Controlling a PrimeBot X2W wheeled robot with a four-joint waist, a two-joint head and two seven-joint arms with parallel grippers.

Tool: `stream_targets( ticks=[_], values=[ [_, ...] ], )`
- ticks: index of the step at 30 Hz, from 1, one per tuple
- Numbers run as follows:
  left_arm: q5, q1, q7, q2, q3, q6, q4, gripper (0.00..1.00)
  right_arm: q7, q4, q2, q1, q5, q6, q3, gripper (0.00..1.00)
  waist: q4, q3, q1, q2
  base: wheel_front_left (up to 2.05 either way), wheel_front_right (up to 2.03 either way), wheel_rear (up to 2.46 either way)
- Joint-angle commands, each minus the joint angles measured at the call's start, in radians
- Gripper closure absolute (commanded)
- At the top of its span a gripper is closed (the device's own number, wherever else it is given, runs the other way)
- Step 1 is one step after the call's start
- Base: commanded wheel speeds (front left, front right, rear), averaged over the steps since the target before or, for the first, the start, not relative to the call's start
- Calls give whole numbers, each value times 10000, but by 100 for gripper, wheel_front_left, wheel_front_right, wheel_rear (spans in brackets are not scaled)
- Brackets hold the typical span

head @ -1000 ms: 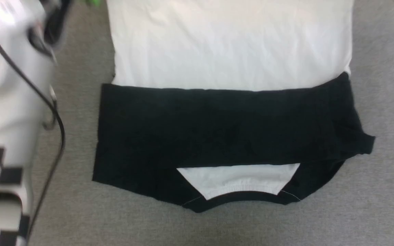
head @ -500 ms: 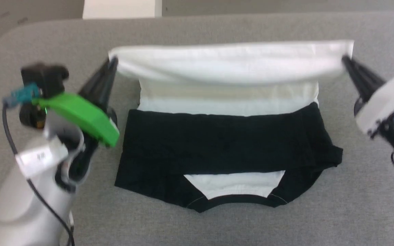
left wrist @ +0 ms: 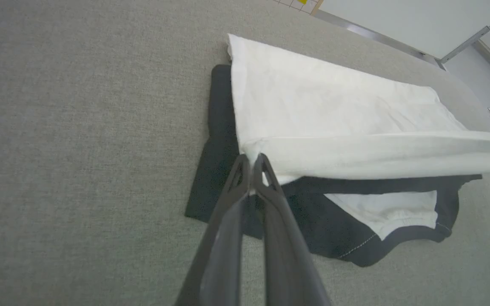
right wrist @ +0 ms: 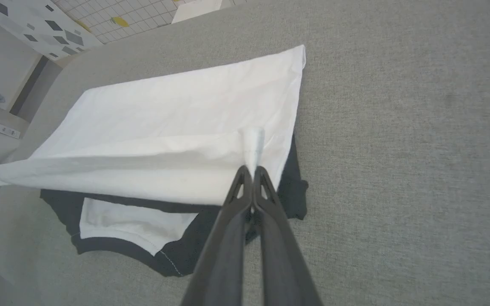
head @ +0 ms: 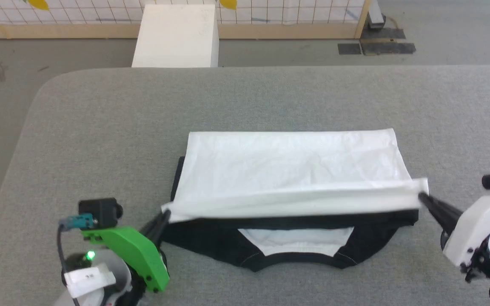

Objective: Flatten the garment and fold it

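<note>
White garment [head: 292, 170] half-folded over black sleeves [head: 204, 239]; left claw [head: 166, 213], right claw [head: 421, 196] pinching corners.

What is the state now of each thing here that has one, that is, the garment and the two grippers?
garment: half folded, white part laid over the black sleeves, its near edge lifted.
left gripper: shut on one corner of the lifted white edge.
right gripper: shut on the other corner of that edge.

Grey table [head: 100, 127], white box [head: 176, 36] at 11 o'clock, gridded wall [head: 292, 10] at 12 o'clock, dark floor mats [head: 377, 47] at 1 o'clock
</note>
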Motion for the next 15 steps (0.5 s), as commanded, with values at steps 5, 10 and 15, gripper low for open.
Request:
stream_targets(
  ticks=[5,10,15],
  values=[
    [-204,413,297,-84,-305,0,540,100,365,-35,199,657,-528,-13,57,100,56,-150,1,0,0,0,0],
    [-405,393,292,-392,-467,-192,1323,100,429,532,419,975,-852,-13,540,100,23,-149,1,0,0,0,0],
    [-605,319,545,-581,-587,-215,2063,100,295,1066,601,991,-1143,-13,813,100,-41,-158,1,0,0,0,0]
  ],
)
